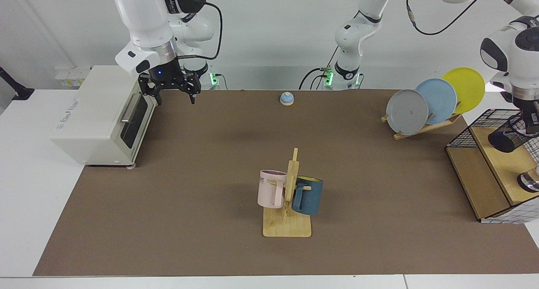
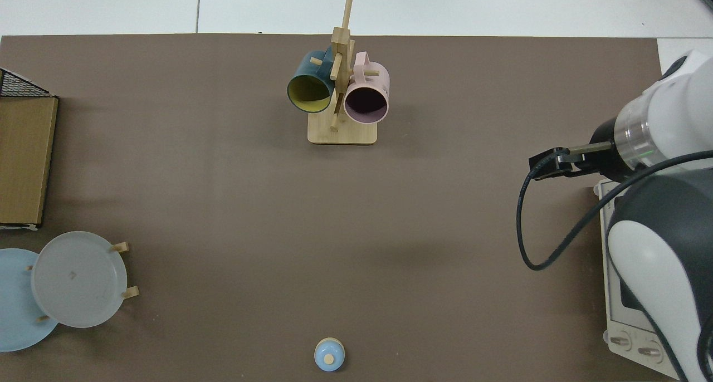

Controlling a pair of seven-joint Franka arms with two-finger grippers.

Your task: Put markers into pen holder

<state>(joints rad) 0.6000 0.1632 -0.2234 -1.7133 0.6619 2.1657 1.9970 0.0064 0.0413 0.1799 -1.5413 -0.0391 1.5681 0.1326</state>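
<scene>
Over the wire basket [image 1: 465, 134] at the facing view's right edge, our left gripper [image 1: 529, 121] hangs at the mouth of the pen holder [image 1: 507, 138], which stands on the wooden shelf; we cannot tell how its jaws stand, and we cannot make out the marker. Beside the toaster oven [image 1: 101, 116], our right gripper [image 1: 172, 96] waits above the mat with jaws apart.
</scene>
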